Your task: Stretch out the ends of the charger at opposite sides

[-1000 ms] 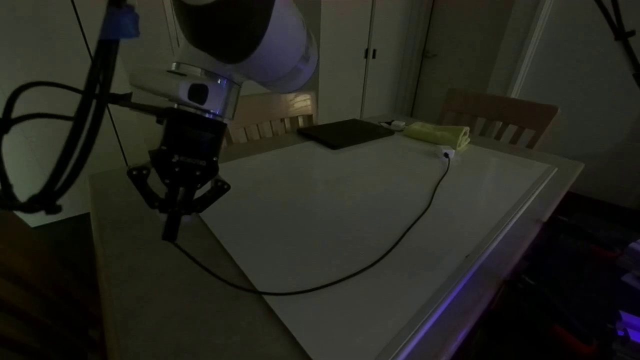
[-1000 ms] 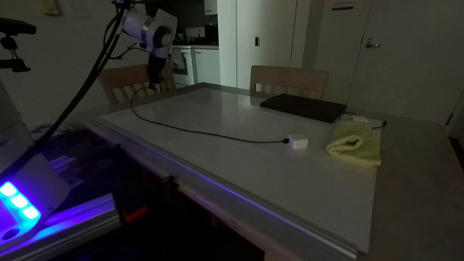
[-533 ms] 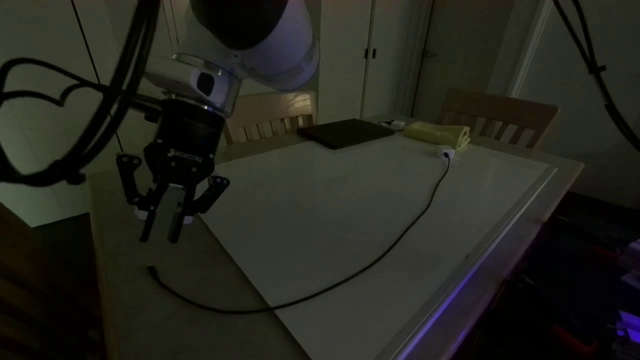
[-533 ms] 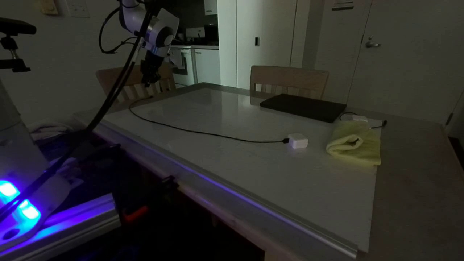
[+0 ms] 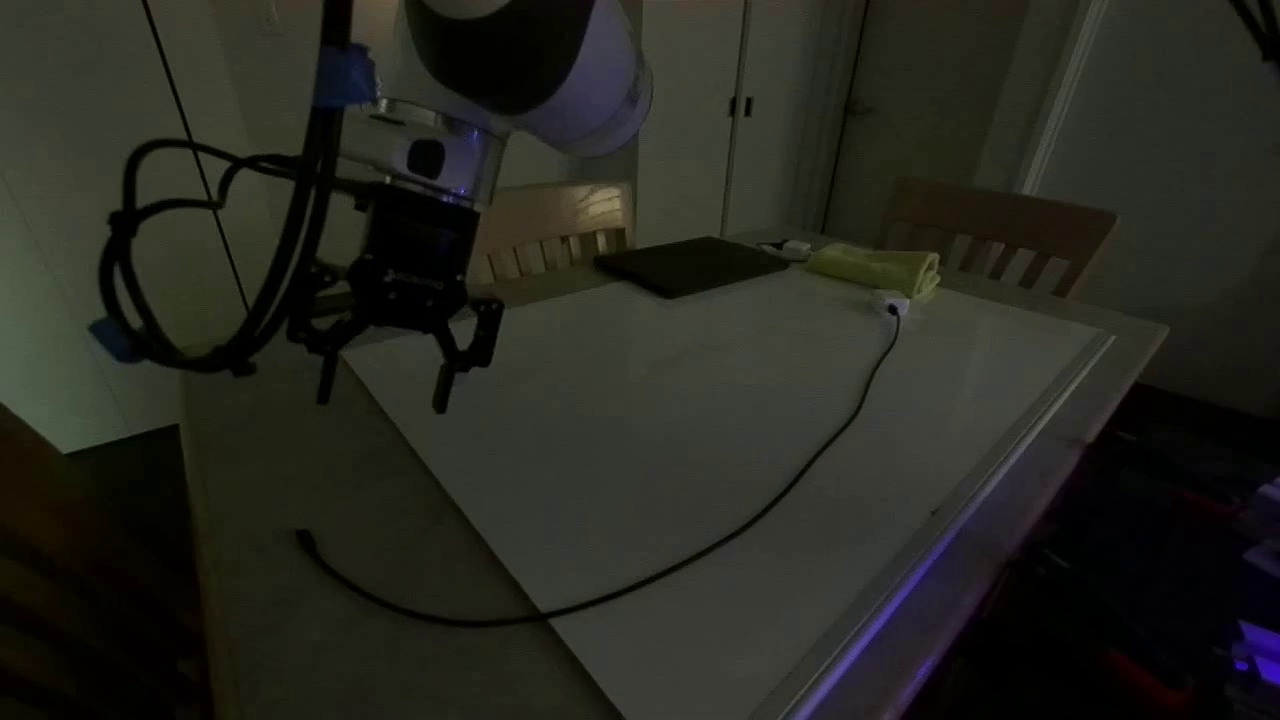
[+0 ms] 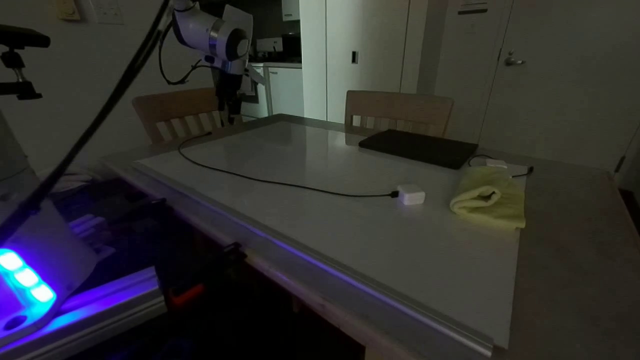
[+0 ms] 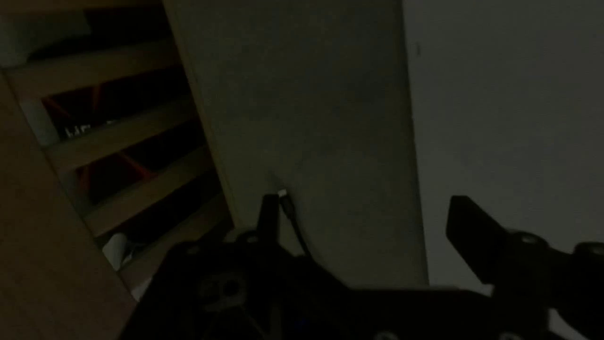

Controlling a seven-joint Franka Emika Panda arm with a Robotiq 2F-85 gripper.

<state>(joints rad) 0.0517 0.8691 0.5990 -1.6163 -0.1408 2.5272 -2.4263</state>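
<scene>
The charger's black cable (image 5: 487, 624) lies in a long curve from the bare table onto the white board. Its white plug block (image 6: 412, 195) rests on the board near the cloth. The dark cable tip (image 5: 304, 540) lies on the bare tabletop beyond the board's edge; the wrist view shows this cable tip (image 7: 286, 204) with a pale metal end. My gripper (image 5: 382, 404) hangs above the table near that board edge, apart from the cable. In the wrist view the fingers of the gripper (image 7: 363, 199) are spread wide with nothing held between them.
A flat black rectangular pad (image 6: 419, 148) lies at the board's far side. Near the plug block sits a folded yellow-green cloth (image 5: 880, 268), with a small white block on a cord (image 6: 496, 163) behind it. Wooden chairs (image 6: 399, 107) stand around the table.
One second ago the gripper was shut on the cable's tip end. It has let go, the tip dropped onto the table, and the gripper opened wide, rose and moved toward the board.
</scene>
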